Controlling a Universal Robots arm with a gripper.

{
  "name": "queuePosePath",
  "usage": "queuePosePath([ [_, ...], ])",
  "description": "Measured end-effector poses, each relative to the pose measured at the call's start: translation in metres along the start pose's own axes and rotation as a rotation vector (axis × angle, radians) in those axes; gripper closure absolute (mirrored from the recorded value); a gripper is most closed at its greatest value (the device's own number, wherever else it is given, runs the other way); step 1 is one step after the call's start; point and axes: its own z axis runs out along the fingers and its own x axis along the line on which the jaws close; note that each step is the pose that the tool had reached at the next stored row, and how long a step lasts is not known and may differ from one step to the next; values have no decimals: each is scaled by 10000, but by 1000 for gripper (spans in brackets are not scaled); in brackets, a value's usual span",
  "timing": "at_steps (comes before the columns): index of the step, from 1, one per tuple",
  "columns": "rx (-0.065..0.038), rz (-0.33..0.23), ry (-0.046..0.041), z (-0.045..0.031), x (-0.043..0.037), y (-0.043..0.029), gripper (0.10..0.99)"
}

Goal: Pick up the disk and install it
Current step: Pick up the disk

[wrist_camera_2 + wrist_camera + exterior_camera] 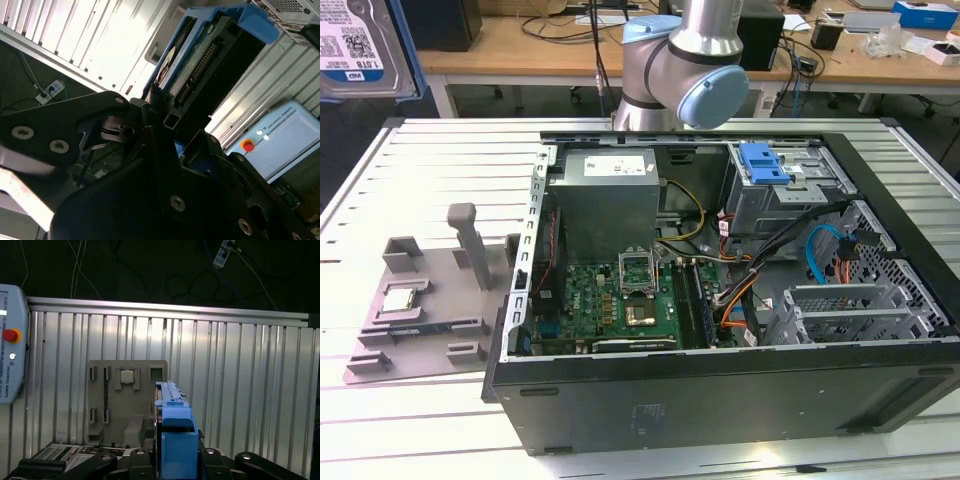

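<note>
The disk [355, 45], a silver drive with a white-and-blue barcode label in a blue carrier, hangs high above the table at the exterior view's upper left. In the second wrist view the disk [200, 55] sticks out from between the black fingers [155, 125] of my gripper [167, 117], which is shut on it. The first wrist view shows the disk [172, 405] edge-on, with its blue carrier in my gripper [176, 460], above the grey fixture [125, 405].
An open computer case [720, 400] lies on the slatted metal table [440, 150], with a blue bracket [765, 162] on its drive bay. The grey fixture [420, 300] beside it holds a small square chip [400, 297]. A teach pendant [10, 365] lies past the table's edge.
</note>
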Motion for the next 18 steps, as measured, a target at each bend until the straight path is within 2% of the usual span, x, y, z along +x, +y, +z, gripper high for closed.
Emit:
queuePosePath([
  [7, 0, 0, -1, -5, 0, -1, 718],
  [8, 0, 0, -1, -6, 1, -20, 718],
  [11, 1, 0, -1, -5, 10, -162, 718],
  [12, 0, -1, 0, -4, 14, -230, 718],
  [18, 1, 0, 0, -3, 27, -446, 718],
])
